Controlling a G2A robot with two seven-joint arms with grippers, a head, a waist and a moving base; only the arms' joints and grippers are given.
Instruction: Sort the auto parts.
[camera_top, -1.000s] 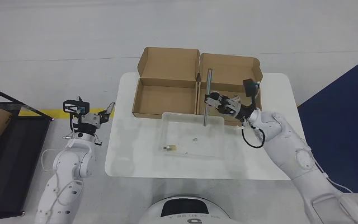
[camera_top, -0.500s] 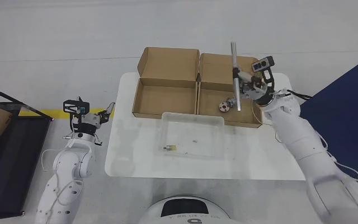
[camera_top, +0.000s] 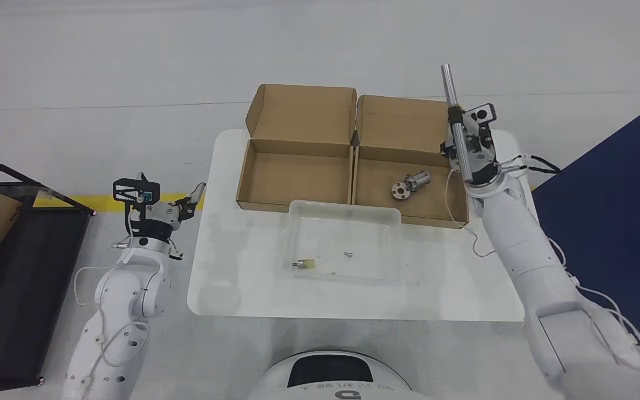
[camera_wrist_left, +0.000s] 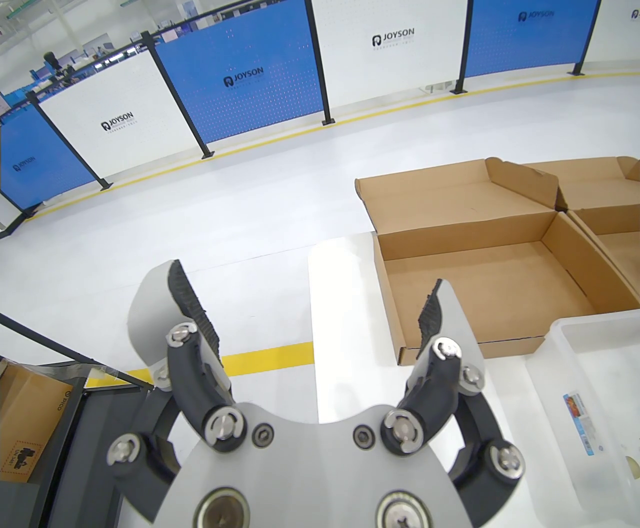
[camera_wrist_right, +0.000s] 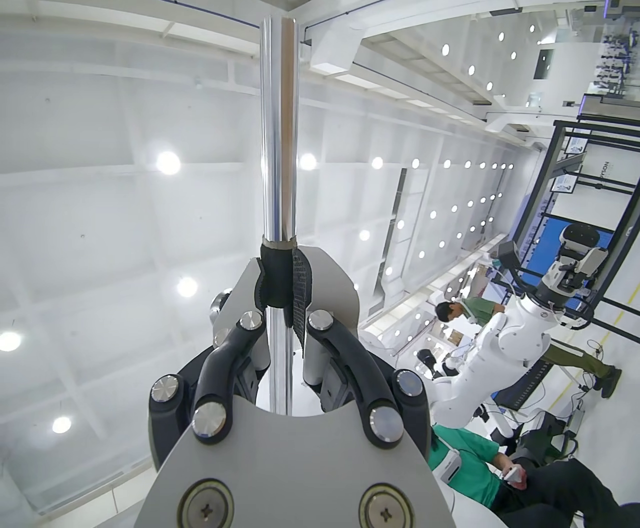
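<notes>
Right gripper (camera_wrist_right: 282, 287) clamps the chrome rod (camera_wrist_right: 277, 150) near upright, free end toward the ceiling; left gripper (camera_wrist_left: 305, 295) stands open.

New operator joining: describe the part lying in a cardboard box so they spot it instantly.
On the white table, two brown cardboard boxes sit side by side beyond a clear plastic tray; take the box on the right arm's side. The short silver metal fitting with a round flange lies alone on its floor, unlike the long shiny rod in the right end effector.
</notes>
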